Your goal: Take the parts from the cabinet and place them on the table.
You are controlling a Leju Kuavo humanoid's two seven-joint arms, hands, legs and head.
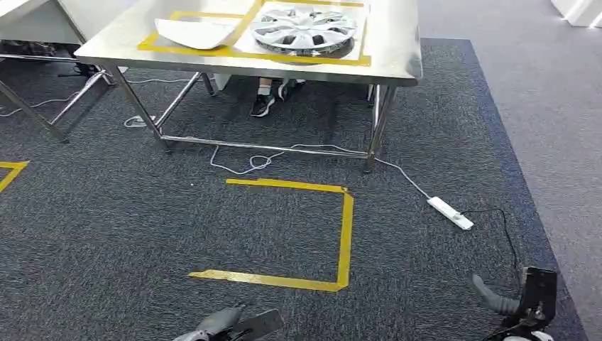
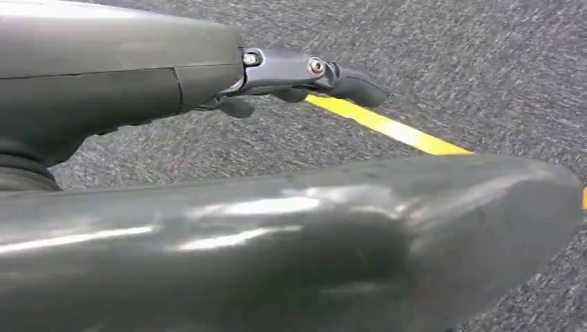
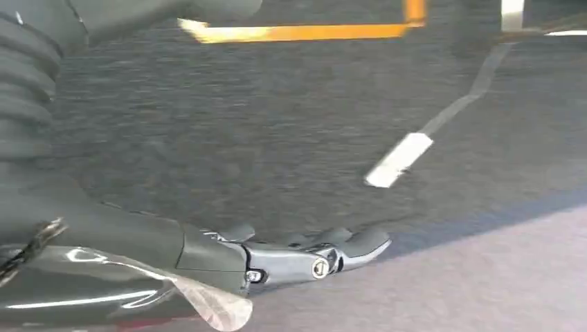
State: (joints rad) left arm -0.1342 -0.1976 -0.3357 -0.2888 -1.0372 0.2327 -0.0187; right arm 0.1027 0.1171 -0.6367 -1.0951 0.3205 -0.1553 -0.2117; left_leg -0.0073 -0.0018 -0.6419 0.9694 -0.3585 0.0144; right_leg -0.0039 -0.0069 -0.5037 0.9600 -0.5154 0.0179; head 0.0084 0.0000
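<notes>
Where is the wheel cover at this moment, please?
In the head view the wheel cover lies on the steel table, inside the yellow tape outline, right of the white panel.

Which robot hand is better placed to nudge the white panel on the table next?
Left, probably: the left robot hand hangs below the white panel side; the right robot hand is far right. Both are empty and low.

No readable text, labels, brands or numbers showed anywhere. The only markings were plain yellow tape outlines (image 1: 345, 234) on the carpet and on the steel table (image 1: 397, 57), carrying no lettering.
</notes>
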